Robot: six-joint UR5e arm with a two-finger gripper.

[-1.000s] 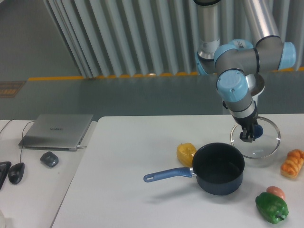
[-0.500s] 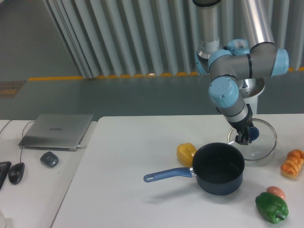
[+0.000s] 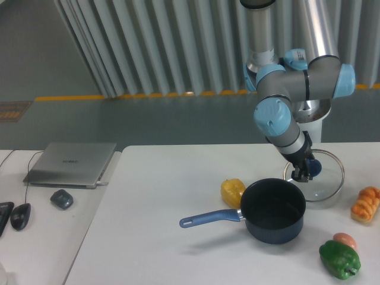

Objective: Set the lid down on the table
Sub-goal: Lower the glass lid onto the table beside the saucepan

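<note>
Glass lid and white table, right side of the frame.

The lid (image 3: 320, 176) is a round clear glass disc with a thin metal rim and a blue knob at its centre; it sits at the right of the frame, a little below mid-height, held in the air above the table by the gripper and seems slightly tilted toward the camera. The table (image 3: 178, 190) is a large white flat top with a plain smooth surface, filling the lower centre and lower right of the frame.
</note>
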